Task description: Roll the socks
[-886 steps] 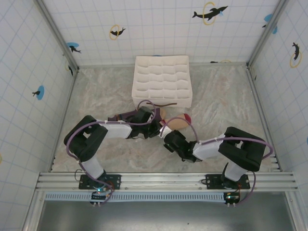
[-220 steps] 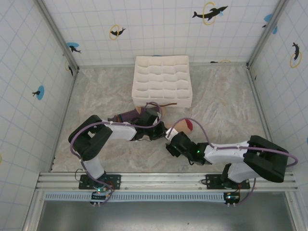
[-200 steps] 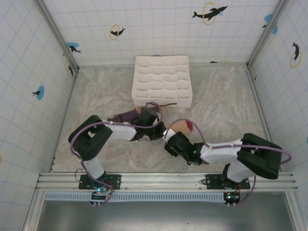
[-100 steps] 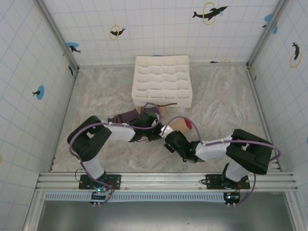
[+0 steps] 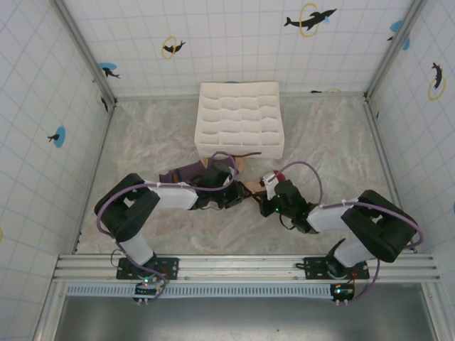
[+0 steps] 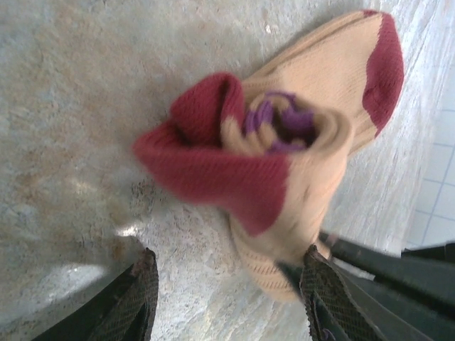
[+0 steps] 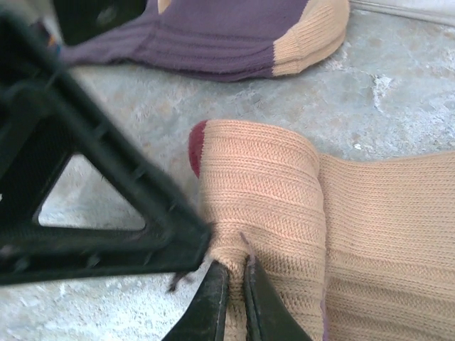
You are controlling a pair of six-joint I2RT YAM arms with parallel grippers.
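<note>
Our right gripper (image 7: 231,284) is pinched on the rolled beige sock (image 7: 270,185). Our left gripper (image 6: 231,302) stands parted, with that roll just ahead.

The rolled sock (image 6: 284,163) lies on the tabletop (image 5: 334,142) just ahead of the left end effector (image 6: 231,298), its edge nipped at the tips of the right end effector (image 7: 231,291). Beyond it from the right end effector lies the flat sock (image 7: 213,35), with the organiser box (image 5: 239,117) farther behind.

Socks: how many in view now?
2. The beige sock, partly rolled, sits in the middle, pinched by the right hand; the purple sock lies flat just beyond it, leftward. Nothing suggests a hidden third.
</note>
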